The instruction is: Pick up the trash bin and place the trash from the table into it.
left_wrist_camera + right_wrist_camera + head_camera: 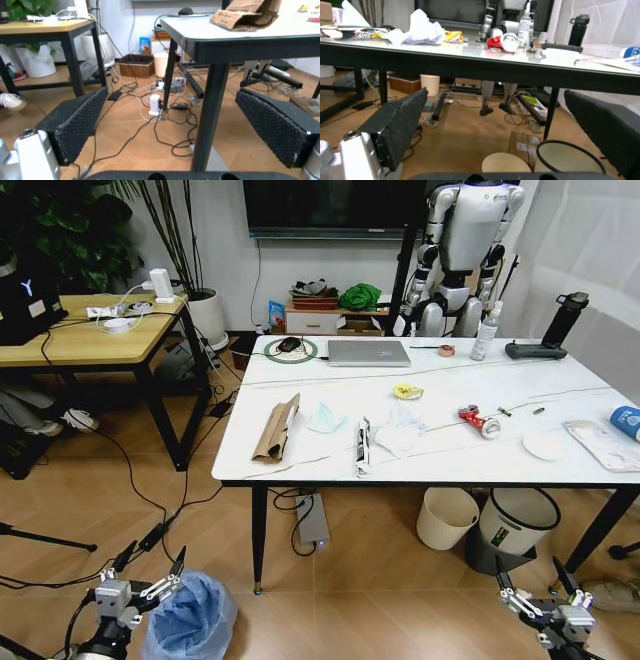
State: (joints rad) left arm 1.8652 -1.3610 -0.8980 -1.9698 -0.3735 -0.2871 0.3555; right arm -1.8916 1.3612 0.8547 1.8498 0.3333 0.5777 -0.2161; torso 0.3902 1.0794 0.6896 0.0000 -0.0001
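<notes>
Trash bin [190, 615] on floor before table [300, 465]; trash [277, 427] on table.

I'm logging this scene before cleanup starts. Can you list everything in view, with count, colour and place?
Marble-look table: one, white, centre.
Bag-lined trash bin: one, light blue, floor beside left gripper.
Cardboard strip: one, brown, table's left end.
Crumpled tissue: one, white, table middle.
Crushed can: one, red-white, table right.
Laptop: one, grey, table rear.
Round bin: one, cream, under table.
Black-rimmed bin: one, grey, under table.
Left gripper: open, low left.
Right gripper: open, low right.
</notes>
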